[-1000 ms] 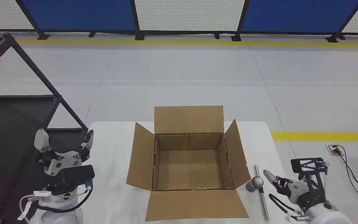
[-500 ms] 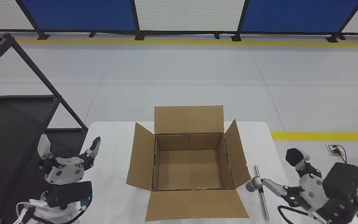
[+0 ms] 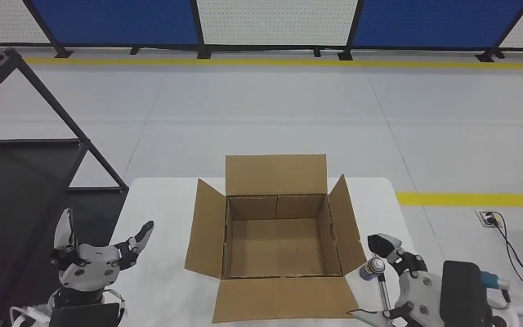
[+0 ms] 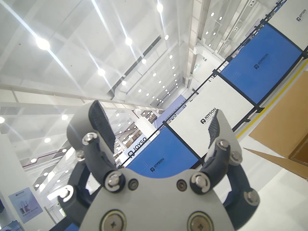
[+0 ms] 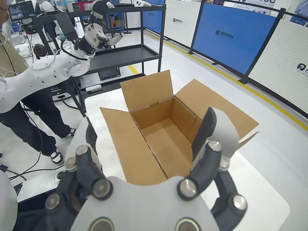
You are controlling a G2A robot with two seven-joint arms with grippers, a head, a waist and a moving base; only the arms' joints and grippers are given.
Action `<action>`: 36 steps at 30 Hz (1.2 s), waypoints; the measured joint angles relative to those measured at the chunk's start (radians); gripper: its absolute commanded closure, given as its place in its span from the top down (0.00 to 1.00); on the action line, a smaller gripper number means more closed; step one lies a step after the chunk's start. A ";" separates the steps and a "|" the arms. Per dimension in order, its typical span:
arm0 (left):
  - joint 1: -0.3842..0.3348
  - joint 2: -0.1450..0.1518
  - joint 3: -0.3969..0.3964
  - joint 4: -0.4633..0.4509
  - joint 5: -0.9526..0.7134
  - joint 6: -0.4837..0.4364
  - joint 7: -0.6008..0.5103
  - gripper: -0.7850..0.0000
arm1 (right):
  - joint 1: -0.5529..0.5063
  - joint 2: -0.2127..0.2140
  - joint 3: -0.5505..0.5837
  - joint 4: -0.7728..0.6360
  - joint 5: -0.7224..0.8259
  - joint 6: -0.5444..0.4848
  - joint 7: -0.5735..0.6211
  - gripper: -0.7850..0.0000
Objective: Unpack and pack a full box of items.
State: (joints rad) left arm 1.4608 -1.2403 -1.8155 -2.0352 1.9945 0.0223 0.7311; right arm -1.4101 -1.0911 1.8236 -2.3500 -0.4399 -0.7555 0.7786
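Note:
An open cardboard box point(image 3: 282, 249) stands in the middle of the white table point(image 3: 163, 204), flaps spread, its inside bare point(image 5: 163, 131). My left gripper point(image 3: 105, 219) is at the table's left edge, open and pointing up at the ceiling point(image 4: 156, 109), holding nothing. My right gripper point(image 3: 373, 278) hangs open to the right of the box, facing into it point(image 5: 150, 133), with nothing between its fingers. A small silver-and-blue can point(image 3: 375, 267) stands on the table beside the box's right flap, under that gripper. My left arm's gripper point(image 5: 113, 40) shows farther off.
A thin metal rod point(image 3: 384, 290) lies on the table right of the can. A black shelf rack point(image 3: 49, 163) stands just left of the table point(image 5: 134, 54). Blue and white partition panels point(image 3: 278, 20) line the far floor.
The left gripper has sunk toward the near table edge and tipped upward. The right arm has turned and swung its gripper toward the box, over the can. Box, can and rod have stayed put.

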 measured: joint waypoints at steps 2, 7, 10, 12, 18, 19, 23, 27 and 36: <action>0.000 0.000 0.000 0.000 0.000 0.000 0.000 1.00 | 0.000 0.000 0.001 0.000 -0.003 0.003 0.001 1.00; 0.000 0.000 0.000 0.000 0.000 0.000 0.000 1.00 | 0.000 0.000 0.001 0.000 -0.003 0.002 0.001 1.00; -0.006 -0.003 0.005 -0.004 -0.026 0.024 -0.044 1.00 | -0.009 0.000 0.003 0.022 -0.014 0.020 -0.024 1.00; -0.013 -0.003 0.002 -0.006 -0.045 0.040 -0.070 1.00 | -0.020 0.001 0.013 0.049 -0.040 0.017 -0.048 1.00; -0.023 0.000 -0.045 0.012 -0.077 0.052 -0.095 1.00 | -0.098 0.007 0.120 0.148 -0.141 -0.069 -0.109 1.00; -0.028 0.001 -0.049 0.017 -0.079 0.051 -0.109 1.00 | -0.117 0.006 0.143 0.167 -0.178 -0.081 -0.130 1.00; -0.054 0.003 -0.046 0.029 -0.075 0.046 -0.132 1.00 | -0.171 0.005 0.201 0.273 -0.270 -0.102 -0.208 1.00; -0.072 0.005 -0.029 0.029 -0.086 0.016 -0.156 1.00 | -0.198 0.006 0.209 0.369 -0.335 -0.142 -0.270 1.00; -0.076 0.006 -0.025 0.029 -0.081 0.012 -0.158 1.00 | -0.168 0.009 0.100 0.487 -0.444 -0.091 -0.232 1.00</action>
State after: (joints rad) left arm 1.3848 -1.2342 -1.8402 -2.0064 1.9139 0.0343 0.5730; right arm -1.5777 -1.0816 1.9240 -1.8627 -0.8841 -0.8466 0.5468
